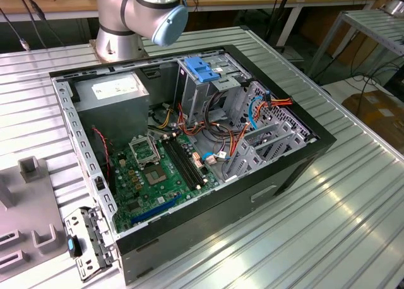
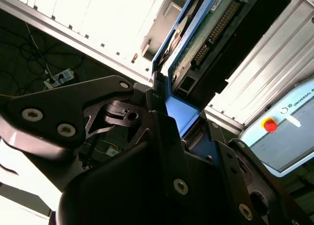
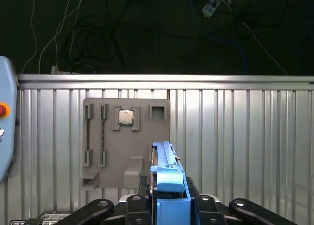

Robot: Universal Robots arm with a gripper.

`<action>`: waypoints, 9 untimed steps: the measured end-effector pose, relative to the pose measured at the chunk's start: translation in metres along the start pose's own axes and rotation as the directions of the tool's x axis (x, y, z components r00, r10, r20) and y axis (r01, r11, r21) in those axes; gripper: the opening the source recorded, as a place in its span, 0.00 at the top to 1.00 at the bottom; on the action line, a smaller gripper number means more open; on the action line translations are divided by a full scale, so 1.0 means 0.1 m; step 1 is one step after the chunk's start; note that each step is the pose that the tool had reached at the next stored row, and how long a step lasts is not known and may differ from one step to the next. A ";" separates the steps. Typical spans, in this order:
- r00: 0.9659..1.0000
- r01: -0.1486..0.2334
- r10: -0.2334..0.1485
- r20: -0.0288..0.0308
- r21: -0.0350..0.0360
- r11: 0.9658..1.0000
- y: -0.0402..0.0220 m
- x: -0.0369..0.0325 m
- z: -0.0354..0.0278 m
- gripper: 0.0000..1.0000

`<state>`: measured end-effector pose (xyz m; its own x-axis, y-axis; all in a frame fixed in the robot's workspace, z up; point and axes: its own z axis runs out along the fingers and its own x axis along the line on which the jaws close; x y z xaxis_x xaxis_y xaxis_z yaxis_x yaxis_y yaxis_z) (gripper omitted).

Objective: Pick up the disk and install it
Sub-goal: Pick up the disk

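Gripper [image 3: 168,195] clamped on the disk [image 3: 165,161], apparently by its blue-framed edge. The disk stands edge-on, long axis running straight out from the jaws. Beyond lie the grey fixture plate [image 3: 127,146] and ribbed table [image 3: 235,136]. In the exterior view, the arm base [image 1: 126,17] stands at eleven o'clock of the open computer case [image 1: 208,223].

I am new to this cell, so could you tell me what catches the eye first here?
The open computer case dominates the exterior view, its green motherboard bare, on the ribbed metal table. In the first wrist view the blue-framed disk sits clamped between the fingers, a grey fixture plate behind it.
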<state>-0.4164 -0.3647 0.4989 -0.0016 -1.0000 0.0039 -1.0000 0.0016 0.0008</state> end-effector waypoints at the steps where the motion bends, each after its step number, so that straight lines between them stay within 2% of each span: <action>1: 1.000 0.000 0.000 0.000 0.000 1.000 -0.007 0.000 0.000 0.63; 9: 1.000 0.000 0.000 0.000 0.000 1.000 -0.070 0.000 0.000 0.63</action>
<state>-0.4094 -0.3647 0.4989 -0.0017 -1.0000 0.0039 -1.0000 0.0017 0.0008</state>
